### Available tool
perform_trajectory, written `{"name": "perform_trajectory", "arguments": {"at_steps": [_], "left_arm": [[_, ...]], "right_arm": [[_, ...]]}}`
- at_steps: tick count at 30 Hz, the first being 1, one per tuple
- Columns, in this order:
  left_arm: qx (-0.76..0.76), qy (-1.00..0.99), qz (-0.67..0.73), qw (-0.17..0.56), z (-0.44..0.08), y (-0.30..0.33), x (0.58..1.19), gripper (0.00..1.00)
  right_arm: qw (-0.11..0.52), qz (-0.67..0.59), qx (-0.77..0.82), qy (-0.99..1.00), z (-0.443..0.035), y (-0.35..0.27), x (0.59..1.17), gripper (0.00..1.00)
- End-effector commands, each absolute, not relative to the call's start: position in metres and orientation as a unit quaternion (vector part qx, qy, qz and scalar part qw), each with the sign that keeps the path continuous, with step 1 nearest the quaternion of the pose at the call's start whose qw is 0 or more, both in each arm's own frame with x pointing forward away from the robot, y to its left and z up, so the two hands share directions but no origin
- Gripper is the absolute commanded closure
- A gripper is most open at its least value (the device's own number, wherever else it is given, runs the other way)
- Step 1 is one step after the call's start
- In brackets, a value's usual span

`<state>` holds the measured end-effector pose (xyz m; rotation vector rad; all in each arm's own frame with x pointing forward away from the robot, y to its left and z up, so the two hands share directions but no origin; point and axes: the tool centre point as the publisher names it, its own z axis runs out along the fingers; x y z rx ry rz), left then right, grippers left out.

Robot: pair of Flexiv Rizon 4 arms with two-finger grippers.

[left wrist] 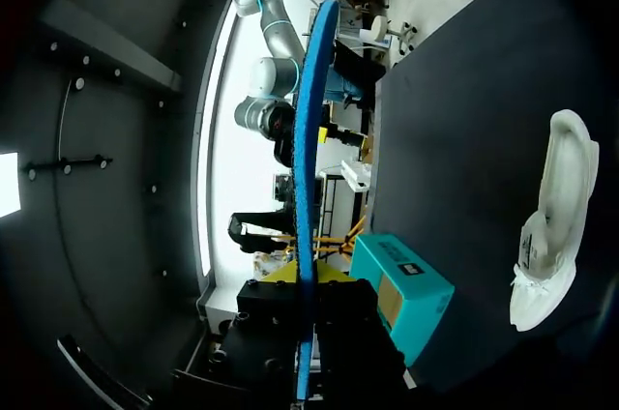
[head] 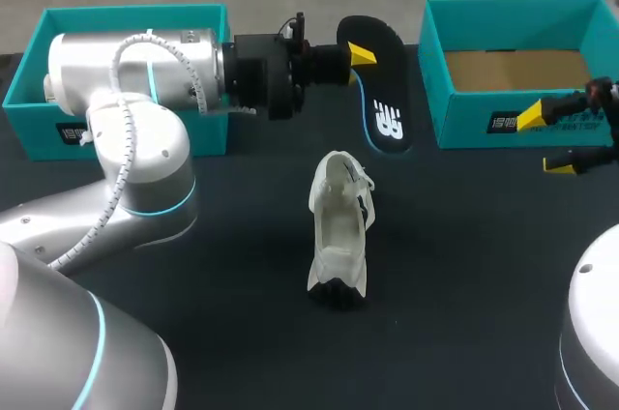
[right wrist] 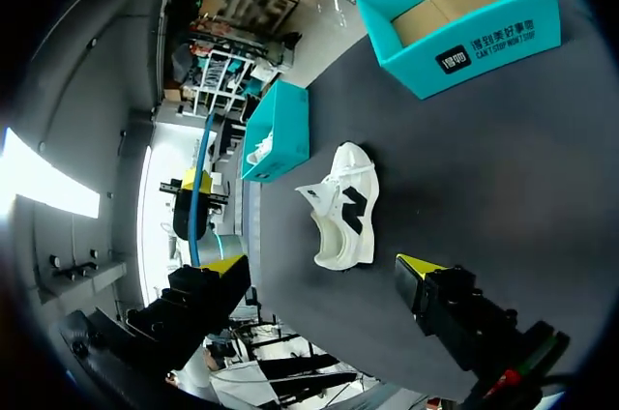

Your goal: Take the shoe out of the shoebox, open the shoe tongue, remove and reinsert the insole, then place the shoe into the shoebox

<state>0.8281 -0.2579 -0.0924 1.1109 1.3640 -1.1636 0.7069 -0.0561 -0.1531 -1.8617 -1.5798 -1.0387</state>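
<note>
Two teal shoeboxes stand at the far side of the black table (head: 464,265). The left shoebox (head: 211,130) sits partly behind your left arm (head: 126,139). The right shoebox (head: 464,115) is open, showing a brown cardboard floor.

Your left pincer (head: 356,50) is clamped on the insole (head: 385,110), gripping it by one end in the gap between the two boxes. The insole's free end points toward the near side of the table (you cannot tell from above whether it touches the table). In the left wrist view the insole (left wrist: 308,120) runs edge-on straight out from between the fingers, with its blue rim showing.

The white shoe (head: 340,231) stands on its sole in the middle of the table, well apart from both boxes, with its opening facing up.

Your right pincer (head: 545,141) hangs at the right side of the table, just in front of the right shoebox, its fingers apart with nothing between them. In the right wrist view the shoe (right wrist: 343,207) lies ahead of the spread fingertips (right wrist: 416,268).
</note>
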Motion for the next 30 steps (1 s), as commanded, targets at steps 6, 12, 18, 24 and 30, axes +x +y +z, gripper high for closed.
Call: {"name": "perform_trajectory", "arguments": {"at_steps": [6,12,18,24,30], "left_arm": [[0.458,0.563,-0.479,0.494,-0.092,-0.259,0.828,1.0],[0.458,0.563,-0.479,0.494,-0.092,-0.259,0.828,1.0],[0.458,0.563,-0.479,0.494,-0.092,-0.259,0.828,1.0],[0.458,0.563,-0.479,0.494,-0.092,-0.259,0.828,1.0],[0.458,0.563,-0.479,0.494,-0.092,-0.259,0.828,1.0]], "right_arm": [[0.218,-0.363,-0.702,-0.573,-0.15,-0.064,0.683,0.0],[0.218,-0.363,-0.702,-0.573,-0.15,-0.064,0.683,0.0],[0.22,-0.352,-0.695,-0.588,-0.157,-0.066,0.678,0.0],[0.197,-0.359,-0.686,-0.602,-0.161,-0.081,0.665,0.0],[0.194,-0.352,-0.693,-0.599,-0.166,-0.083,0.653,0.0]]}}
